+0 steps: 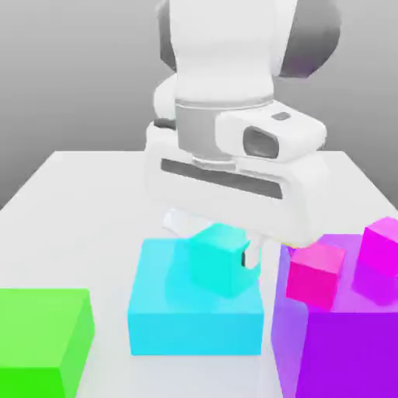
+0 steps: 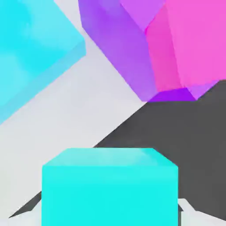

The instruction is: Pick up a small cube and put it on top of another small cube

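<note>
My gripper (image 1: 227,263) is shut on the small cyan cube (image 1: 220,258), which it holds in the air, in front of the large flat cyan block's (image 1: 190,315) top right part in the exterior view. In the hand view the held small cube (image 2: 110,190) sits close between the fingers, with the white table (image 2: 79,114) below it. The other small cube, the yellow one, is hidden apart from a faint yellow sliver (image 1: 292,249) under the hand's edge, beside the pink cube (image 1: 315,276).
A large purple block (image 1: 342,334) stands at the exterior view's right, with the pink cube and a magenta cube (image 1: 381,245) on it. A large green block (image 1: 43,338) sits at the front left. In the hand view, dark floor (image 2: 176,145) lies beyond the table's edge.
</note>
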Robot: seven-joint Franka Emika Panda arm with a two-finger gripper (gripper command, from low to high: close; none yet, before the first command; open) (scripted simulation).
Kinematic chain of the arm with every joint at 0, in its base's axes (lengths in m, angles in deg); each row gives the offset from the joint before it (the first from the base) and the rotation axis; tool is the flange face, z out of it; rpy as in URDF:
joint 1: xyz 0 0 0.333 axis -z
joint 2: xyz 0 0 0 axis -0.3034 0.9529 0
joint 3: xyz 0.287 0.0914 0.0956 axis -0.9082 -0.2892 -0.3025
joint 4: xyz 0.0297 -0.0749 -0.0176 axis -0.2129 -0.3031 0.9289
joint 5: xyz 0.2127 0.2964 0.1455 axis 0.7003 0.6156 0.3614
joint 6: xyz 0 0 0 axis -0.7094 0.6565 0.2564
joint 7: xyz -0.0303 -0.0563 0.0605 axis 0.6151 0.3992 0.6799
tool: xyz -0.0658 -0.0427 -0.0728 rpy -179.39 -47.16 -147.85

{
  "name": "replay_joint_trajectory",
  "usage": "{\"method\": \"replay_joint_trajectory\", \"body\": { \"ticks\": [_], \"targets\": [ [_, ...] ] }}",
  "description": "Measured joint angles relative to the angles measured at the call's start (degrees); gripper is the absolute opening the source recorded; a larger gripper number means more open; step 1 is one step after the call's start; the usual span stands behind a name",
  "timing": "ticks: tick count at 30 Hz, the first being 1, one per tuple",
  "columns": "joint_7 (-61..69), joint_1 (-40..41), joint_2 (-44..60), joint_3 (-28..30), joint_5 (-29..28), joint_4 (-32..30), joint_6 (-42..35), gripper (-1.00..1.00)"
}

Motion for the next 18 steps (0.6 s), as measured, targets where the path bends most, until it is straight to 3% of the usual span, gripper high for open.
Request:
{"method": "replay_joint_trajectory", "body": {
  "ticks": [8,18],
  "targets": [
    [-11.29,-0.77,-2.72,-4.31,-3.19,3.0,-6.36,-1.0],
    [-22.62,-2.82,-2.86,-8.79,-3.12,6.63,-13.92,-1.0]
  ]
}}
